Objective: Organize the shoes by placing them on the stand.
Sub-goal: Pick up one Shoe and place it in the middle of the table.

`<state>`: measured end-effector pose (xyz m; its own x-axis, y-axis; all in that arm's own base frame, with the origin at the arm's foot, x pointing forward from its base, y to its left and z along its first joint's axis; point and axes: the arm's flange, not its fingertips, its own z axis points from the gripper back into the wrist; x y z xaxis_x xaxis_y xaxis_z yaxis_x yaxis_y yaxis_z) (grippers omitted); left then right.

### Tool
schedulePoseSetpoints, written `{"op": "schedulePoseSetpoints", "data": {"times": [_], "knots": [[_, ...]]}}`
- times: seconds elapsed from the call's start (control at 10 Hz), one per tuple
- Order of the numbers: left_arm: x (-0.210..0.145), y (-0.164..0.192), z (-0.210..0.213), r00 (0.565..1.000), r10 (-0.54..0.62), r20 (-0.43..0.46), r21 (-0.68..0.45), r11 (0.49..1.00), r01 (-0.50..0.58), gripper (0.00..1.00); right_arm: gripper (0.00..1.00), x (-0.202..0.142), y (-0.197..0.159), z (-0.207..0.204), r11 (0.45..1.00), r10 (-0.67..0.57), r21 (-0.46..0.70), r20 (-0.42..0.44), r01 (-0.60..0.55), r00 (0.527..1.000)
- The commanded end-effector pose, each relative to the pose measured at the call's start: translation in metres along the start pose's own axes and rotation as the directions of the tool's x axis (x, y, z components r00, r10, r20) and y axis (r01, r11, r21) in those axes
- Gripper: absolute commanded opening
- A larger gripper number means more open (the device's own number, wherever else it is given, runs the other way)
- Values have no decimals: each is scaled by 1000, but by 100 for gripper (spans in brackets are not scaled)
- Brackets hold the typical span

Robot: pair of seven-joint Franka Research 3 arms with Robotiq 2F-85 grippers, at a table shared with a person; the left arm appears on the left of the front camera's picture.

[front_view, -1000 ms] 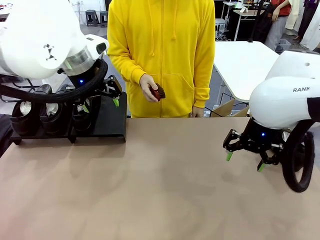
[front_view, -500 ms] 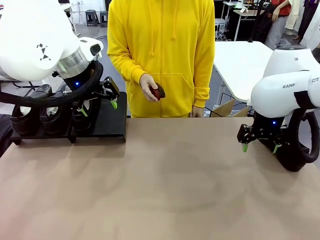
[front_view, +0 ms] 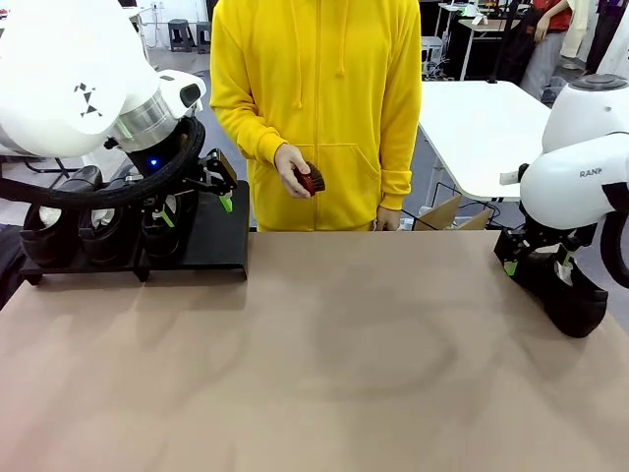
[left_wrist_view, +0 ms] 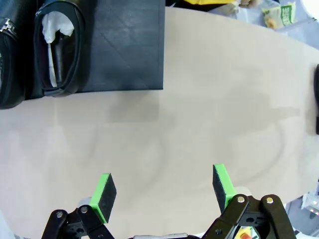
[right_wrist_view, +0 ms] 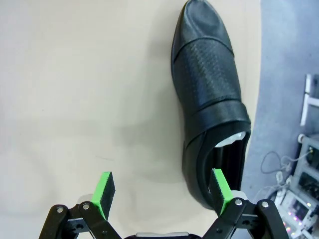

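The right end effector [right_wrist_view: 162, 191] hangs above the counter [front_view: 324, 354] near its right edge, fingers apart and gripping nothing. In the right wrist view, one black shoe [right_wrist_view: 212, 94] lies flat on the counter just beside the right-hand green pad [right_wrist_view: 221, 185], heel nearest that pad, toe pointing away. In the front view this shoe [front_view: 570, 295] rests directly below the right end effector [front_view: 536, 264].

Farther back on the left, the left end effector [front_view: 197, 202] hovers over the stand [front_view: 211, 241], fingers apart and empty. Three shoes [front_view: 93, 226] sit side by side on the stand's left part; its right panel is bare. Beyond the counter, a person's hand [front_view: 293, 169] holds a small dark red object [front_view: 309, 181].
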<state>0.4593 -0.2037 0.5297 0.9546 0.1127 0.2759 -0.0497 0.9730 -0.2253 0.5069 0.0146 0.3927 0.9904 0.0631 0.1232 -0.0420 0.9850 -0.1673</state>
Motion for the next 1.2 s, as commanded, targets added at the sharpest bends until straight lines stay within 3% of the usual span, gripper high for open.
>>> {"op": "schedulePoseSetpoints", "data": {"times": [0.0, 0.2, 0.4, 1.1], "knots": [[1, 1, 1, 1000, -4, 3, 15, 1000, 4, 100, 100, -1, 6, 2, 1000, -20, -5, -19, 19, 1000], [1, 1, 1, 1000, -4, 3, 15, 1000, 4, 100, 100, 0, -1, -1, 1000, 0, 0, -1, 0, 1000], [1, 1, 1, 1000, -4, 3, 15, 1000, 4, 100, 100, -4, -7, -19, 992, 125, 19, 1, -125, 992], [1, 1, 1, 1000, -4, 3, 15, 1000, 4, 100, 100, 10, -19, -59, 990, 129, 55, -28, -127, 991]]}}
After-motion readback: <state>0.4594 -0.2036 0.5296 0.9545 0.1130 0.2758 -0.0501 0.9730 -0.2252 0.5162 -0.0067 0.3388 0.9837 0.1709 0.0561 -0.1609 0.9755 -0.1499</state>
